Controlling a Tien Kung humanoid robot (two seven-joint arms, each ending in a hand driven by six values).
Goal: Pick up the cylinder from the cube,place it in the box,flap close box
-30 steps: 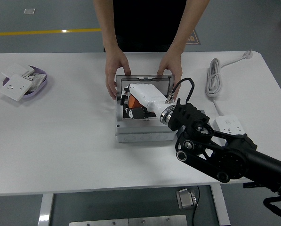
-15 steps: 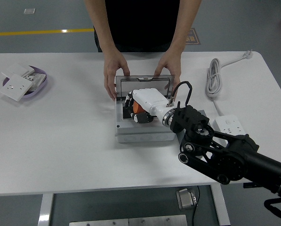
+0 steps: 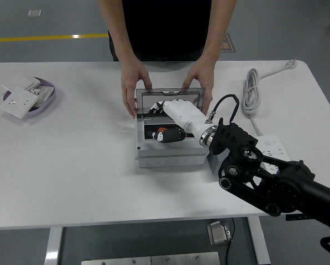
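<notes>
Robot hand (image 3: 173, 124) inside open box (image 3: 167, 156), orange cylinder (image 3: 160, 133) beneath its fingers

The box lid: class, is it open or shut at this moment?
Open. The lid stands raised at the back of the box, steadied by a person's hands, while the robot's right hand reaches inside.

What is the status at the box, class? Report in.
Right hand inside grey box, grip unclear. Cylinder partly visible. Person's hands holding box's open lid. Left hand out of view.
</notes>
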